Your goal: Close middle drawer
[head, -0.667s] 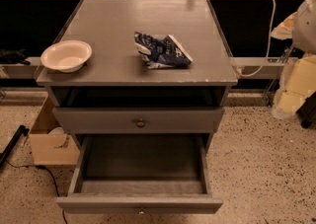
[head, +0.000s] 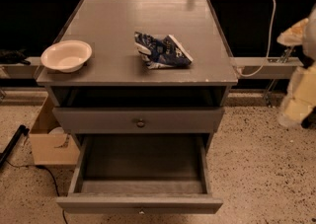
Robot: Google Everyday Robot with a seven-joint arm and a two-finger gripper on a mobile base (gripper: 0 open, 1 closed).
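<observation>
You've got the middle drawer [head: 138, 203] pulled well out of the cabinet [head: 224, 114]. Its front sits low in your view, near the bottom edge. The upper front [head: 98, 119] with its round knob sits further back, with a dark gap between it and the tabletop [head: 123, 25]. On the tabletop, the white bowl [head: 66, 55] is at the left edge and the crumpled blue bag [head: 160, 50] is near centre, well apart. The gripper [head: 296, 102] is at the right edge of your view, beside the cabinet and well apart from the drawer. It's open. A cardboard box [head: 49, 141] is on the floor left of the cabinet.
</observation>
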